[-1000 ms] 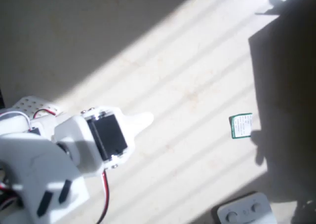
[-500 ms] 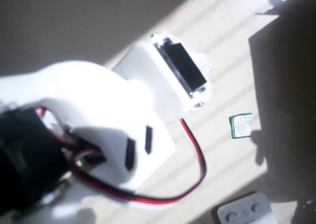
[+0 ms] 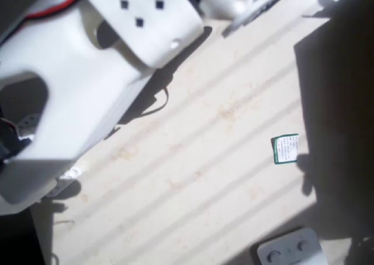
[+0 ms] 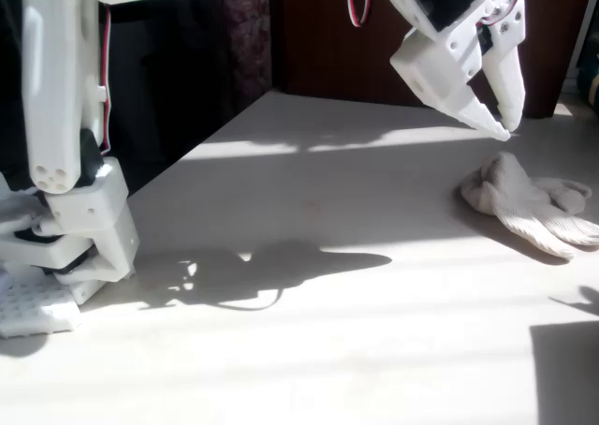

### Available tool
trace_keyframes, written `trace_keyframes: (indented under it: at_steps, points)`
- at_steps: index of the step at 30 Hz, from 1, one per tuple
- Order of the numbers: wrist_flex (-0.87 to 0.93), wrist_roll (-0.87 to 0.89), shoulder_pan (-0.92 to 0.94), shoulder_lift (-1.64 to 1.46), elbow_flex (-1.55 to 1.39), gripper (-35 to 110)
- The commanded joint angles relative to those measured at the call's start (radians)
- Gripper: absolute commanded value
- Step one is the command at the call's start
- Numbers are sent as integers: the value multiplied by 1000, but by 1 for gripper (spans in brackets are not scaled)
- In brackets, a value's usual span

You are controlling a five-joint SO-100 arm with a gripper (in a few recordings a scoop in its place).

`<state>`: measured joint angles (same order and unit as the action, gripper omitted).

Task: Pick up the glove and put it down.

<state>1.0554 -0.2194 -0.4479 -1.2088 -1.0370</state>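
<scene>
Honestly, going left to right in the fixed view: the gripper (image 4: 501, 125) hangs in the air with jaws nearly together, holding nothing, and the glove (image 4: 529, 200) lies on the table (image 4: 309, 350) below, just right of its tips. Looks soft, light and floppy; I'd pinch the bunched hump. The green-and-white card (image 3: 285, 149) has print too small to read.

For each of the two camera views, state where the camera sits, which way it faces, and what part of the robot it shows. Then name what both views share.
Overhead view: above the table, looking down; shows the arm's white links and a green-and-white card.
Fixed view: low at table height, facing across; shows the arm's base, the pincer raised above the glove, tips close together.
Shared: the sunlit striped table and the white arm.
</scene>
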Motion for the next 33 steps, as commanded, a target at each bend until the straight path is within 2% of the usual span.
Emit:
trace_keyframes:
  at_steps: [1, 7, 14, 20, 26, 33]
  points:
    - [-15, 9, -57, 66, 107, 0]
    - [-20, 77, -107, 221, 207, 0]
    - [-109, 81, -114, 387, 328, 0]
    - [-109, 77, -107, 411, 367, 1]
    - [-97, 80, -106, 397, 368, 18]
    - [54, 75, -112, 399, 368, 37]
